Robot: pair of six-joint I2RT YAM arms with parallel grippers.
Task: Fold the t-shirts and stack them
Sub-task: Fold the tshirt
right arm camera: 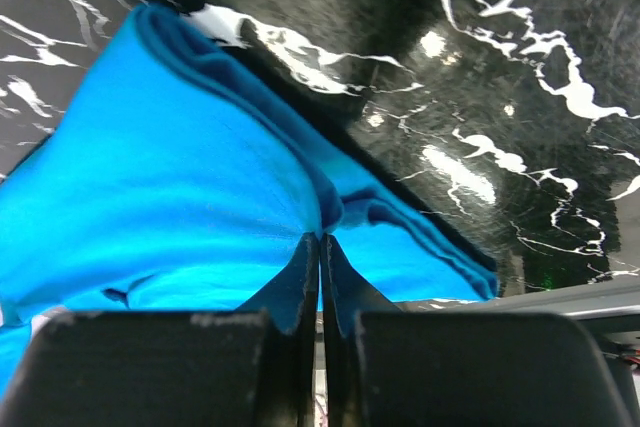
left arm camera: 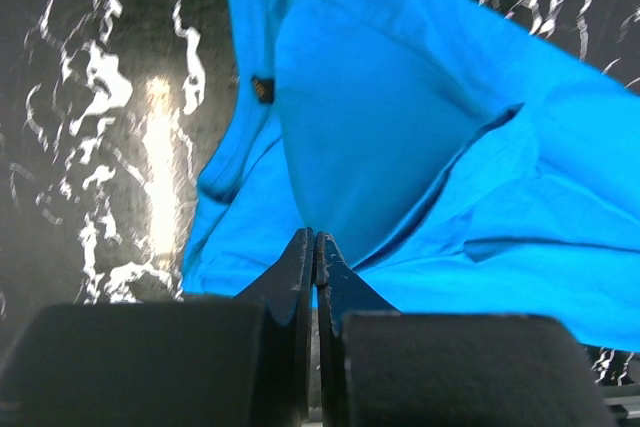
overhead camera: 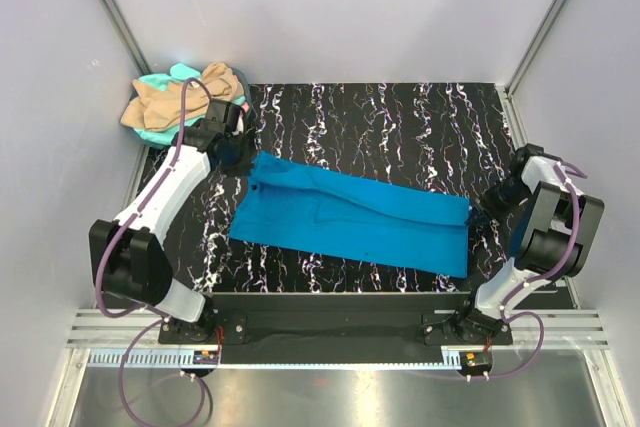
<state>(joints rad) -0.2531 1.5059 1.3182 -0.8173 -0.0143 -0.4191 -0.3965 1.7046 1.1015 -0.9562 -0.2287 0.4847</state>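
A bright blue t-shirt (overhead camera: 350, 217) lies as a long folded band slanting across the black marbled table (overhead camera: 400, 127). My left gripper (overhead camera: 244, 161) is at the band's far left end, shut on the cloth; in the left wrist view the blue t-shirt (left arm camera: 400, 117) rises from the closed tips of the left gripper (left arm camera: 316, 235). My right gripper (overhead camera: 479, 211) is at the band's right end, also shut on it. In the right wrist view the blue t-shirt (right arm camera: 180, 177) puckers into the tips of the right gripper (right arm camera: 320, 237). A tan t-shirt (overhead camera: 175, 99) lies crumpled over a mint one (overhead camera: 180, 73) at the back left corner.
White enclosure walls and metal posts ring the table. The crumpled pile sits just behind the left arm's wrist. The arm bases (overhead camera: 330, 322) stand along the near edge.
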